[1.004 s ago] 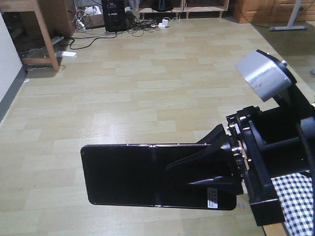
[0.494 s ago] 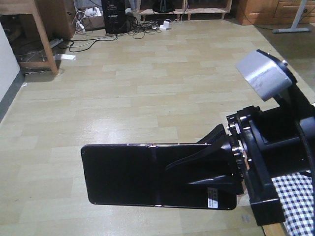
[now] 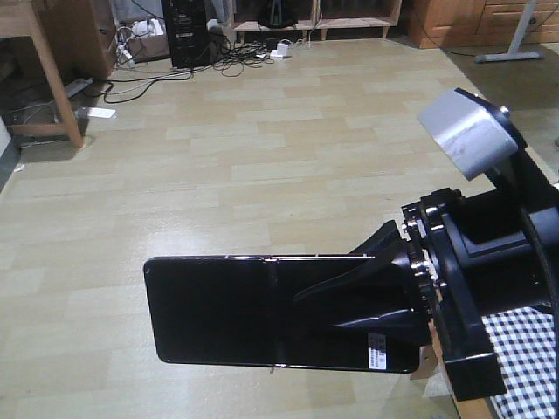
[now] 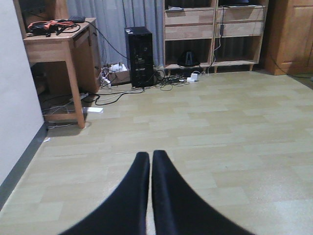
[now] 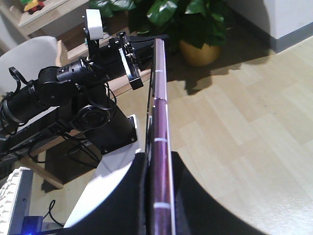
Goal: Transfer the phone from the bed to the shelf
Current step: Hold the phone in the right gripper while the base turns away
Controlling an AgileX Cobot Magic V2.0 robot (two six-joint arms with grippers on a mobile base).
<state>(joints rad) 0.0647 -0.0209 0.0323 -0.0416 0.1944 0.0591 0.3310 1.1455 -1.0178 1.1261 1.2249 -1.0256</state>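
Black-fingered left gripper first: pinched to a hairline slit, empty, probably parked clear of the carry. Far ahead of its tips, across bare floor: shelf, upper boards cut off by frame edge. Then phone, off the bed, up in the air, clamped at the sticker end by right gripper, closed tight on both faces, long free end jutting past the tips. Likely gripped by one end so the free end can slide onto a board. Rear finger mostly hidden behind the glass; depth of bite hard to judge. Behind that wrist, low: corner of bed, rest out of frame.
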